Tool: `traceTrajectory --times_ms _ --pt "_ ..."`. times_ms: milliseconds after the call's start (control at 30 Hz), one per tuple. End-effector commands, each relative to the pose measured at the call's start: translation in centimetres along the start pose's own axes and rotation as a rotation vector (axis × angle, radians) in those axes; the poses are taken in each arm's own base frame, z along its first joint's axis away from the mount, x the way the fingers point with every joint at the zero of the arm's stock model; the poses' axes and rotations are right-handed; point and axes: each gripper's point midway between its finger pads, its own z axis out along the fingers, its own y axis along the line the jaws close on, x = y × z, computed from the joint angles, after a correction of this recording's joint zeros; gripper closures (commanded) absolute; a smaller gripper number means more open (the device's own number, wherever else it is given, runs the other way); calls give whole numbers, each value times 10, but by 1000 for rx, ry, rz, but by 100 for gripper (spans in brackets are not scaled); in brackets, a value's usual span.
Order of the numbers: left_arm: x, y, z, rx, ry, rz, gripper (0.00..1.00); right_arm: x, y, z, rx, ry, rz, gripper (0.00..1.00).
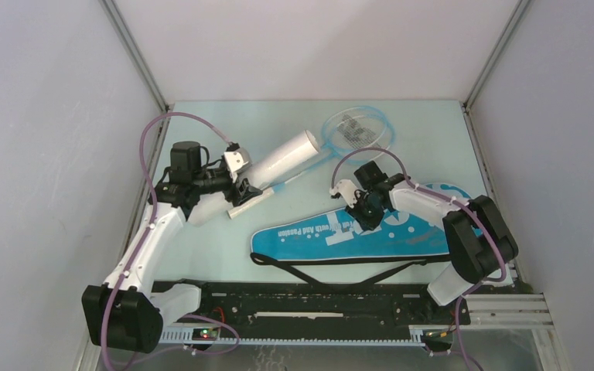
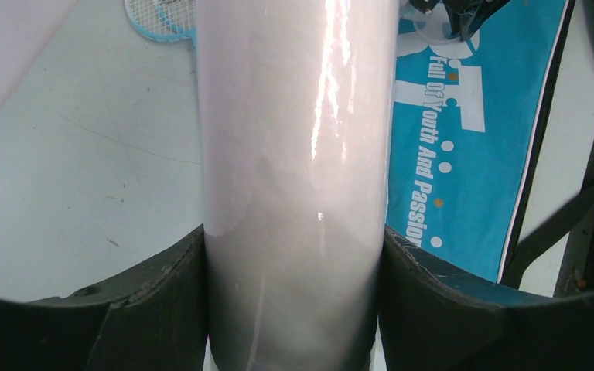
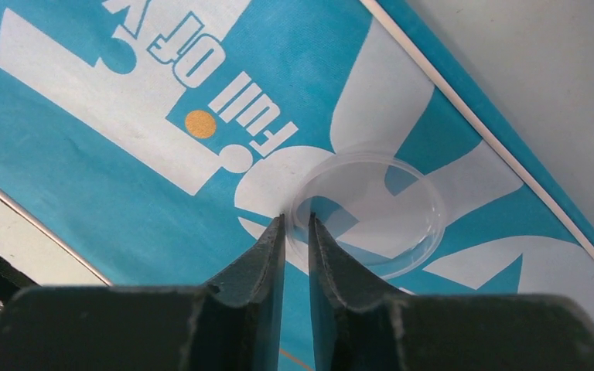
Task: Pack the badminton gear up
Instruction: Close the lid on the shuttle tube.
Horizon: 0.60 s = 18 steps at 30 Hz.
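Capping seems underway: left end effector (image 1: 240,189) clamps the tube (image 1: 282,157) at ten o'clock, right end effector (image 3: 296,222) pinches a clear lid (image 3: 387,209) over the bag (image 1: 294,234) at four o'clock; next, the lid must meet the tube's mouth squarely.

In the top view my left end effector (image 1: 237,188) sits centre-left of the frame with the tube (image 1: 286,158) between its fingers. The tube slants from there up and right toward the middle. The racket (image 1: 358,128) lies on the worktop (image 1: 216,251), its head at upper centre just right of the tube's far end, its shaft running down-left beneath the tube. The bag (image 1: 402,232) lies flat at centre-right, below the racket, with its strap (image 1: 332,268) trailing along its lower edge. My right end effector (image 1: 360,210) is over the bag's left half, pinching the rim of a round lid (image 3: 371,212).
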Motion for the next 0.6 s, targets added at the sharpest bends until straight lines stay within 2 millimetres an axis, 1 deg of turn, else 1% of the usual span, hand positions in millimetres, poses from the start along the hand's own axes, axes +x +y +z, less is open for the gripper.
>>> traceTrajectory --times_ms 0,67,133,200,267,333,433,500,533,567 --pt "-33 6 -8 -19 -76 71 77 2 -7 -4 82 13 -61 80" --pt "-32 6 -8 -17 -75 69 77 -1 -7 -9 94 -4 -64 90" --pt "-31 4 -7 -5 -78 68 77 -10 -8 -19 110 -44 -65 99" --pt "-29 -1 -5 24 -90 71 77 -25 -7 -37 112 -111 -50 100" --pt "-28 -8 -3 62 -108 86 77 -46 -2 -63 77 -213 -16 100" --pt "-29 -15 -2 100 -129 102 77 -71 3 -98 17 -344 29 100" --pt "-26 -22 1 137 -146 115 77 -106 10 -162 -92 -574 79 100" --pt "-25 -23 3 149 -147 118 77 -126 16 -208 -148 -729 89 100" --pt "-24 -24 5 156 -146 118 77 -134 23 -230 -195 -800 82 100" --pt "-23 -24 6 160 -144 116 77 -141 26 -248 -225 -852 82 100"
